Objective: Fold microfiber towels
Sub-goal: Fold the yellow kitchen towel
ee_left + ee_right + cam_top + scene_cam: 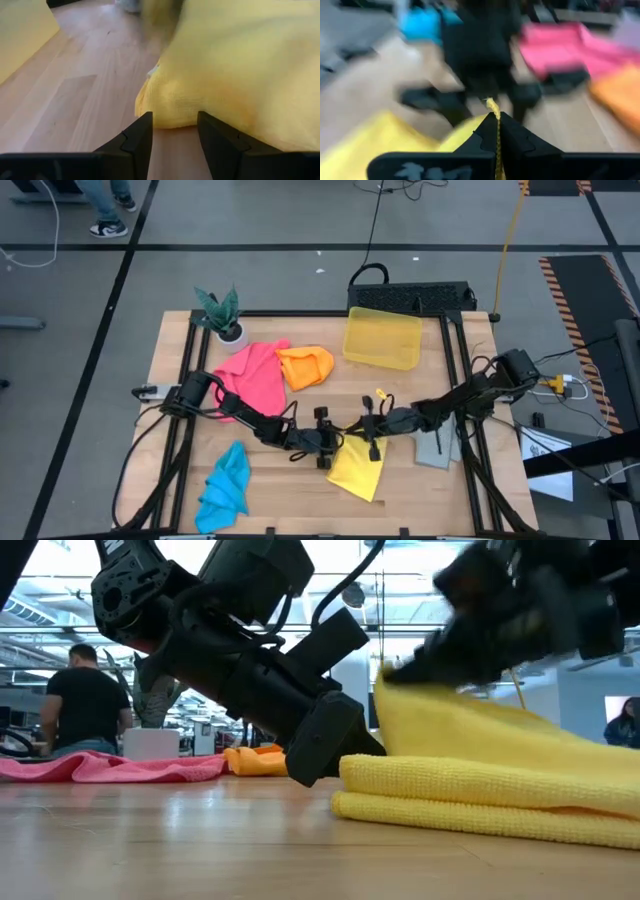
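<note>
**Folding the yellow towel: mid-fold**

While my right gripper (497,117) stays out of the word count, note that it is clenched on a corner of the soft yellow microfiber towel (357,466), which lies near the front middle of the wooden table (420,500). My left gripper (173,131) sits low just beside the towel's doubled edge, jaws apart and grasping nothing. I judge the step in hand to be carrying the pinched corner over to make a fold (the low view shows one layer already lying on another). The next move calls for laying that corner square on the lower layer before letting go.

Waiting their turn are the crumpled pink towel (252,375), orange towel (306,365) and bright blue towel (226,488); the grey towel (437,448) is already folded. The translucent yellow plastic bin (382,337) at the table's back appears to hold nothing.
</note>
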Action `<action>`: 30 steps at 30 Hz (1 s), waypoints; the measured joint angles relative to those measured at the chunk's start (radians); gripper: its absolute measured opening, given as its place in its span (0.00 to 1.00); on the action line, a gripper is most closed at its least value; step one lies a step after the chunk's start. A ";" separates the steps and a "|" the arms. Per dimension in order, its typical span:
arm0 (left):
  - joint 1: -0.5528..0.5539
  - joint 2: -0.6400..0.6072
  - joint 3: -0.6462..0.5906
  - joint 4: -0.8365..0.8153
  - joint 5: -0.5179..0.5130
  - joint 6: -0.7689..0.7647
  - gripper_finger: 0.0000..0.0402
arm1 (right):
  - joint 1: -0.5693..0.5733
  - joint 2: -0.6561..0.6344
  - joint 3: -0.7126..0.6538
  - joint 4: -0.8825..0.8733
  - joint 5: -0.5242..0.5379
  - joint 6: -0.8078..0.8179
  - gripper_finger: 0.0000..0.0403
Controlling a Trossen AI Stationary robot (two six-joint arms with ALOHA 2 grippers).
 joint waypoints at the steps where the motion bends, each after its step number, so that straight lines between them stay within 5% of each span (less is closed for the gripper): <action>1: 0.000 0.000 0.000 0.003 0.000 0.006 0.40 | -0.005 0.006 0.000 -0.039 0.027 0.016 0.00; 7: -0.007 -0.003 0.000 0.010 -0.029 0.063 0.40 | -0.038 0.034 -0.001 -0.213 0.130 0.105 0.00; 19: -0.082 -0.132 0.000 -0.171 -0.231 0.105 0.40 | -0.054 0.034 0.000 -0.269 0.133 0.152 0.00; 22: -0.098 -0.136 0.000 -0.150 -0.169 0.086 0.40 | -0.054 0.034 -0.001 -0.269 0.130 0.152 0.00; 26: -0.100 -0.119 0.001 -0.132 0.039 0.028 0.40 | -0.054 0.034 0.000 -0.269 0.129 0.152 0.00; 30: -0.098 -0.091 0.001 -0.138 0.062 0.007 0.40 | -0.054 0.034 -0.001 -0.267 0.129 0.153 0.00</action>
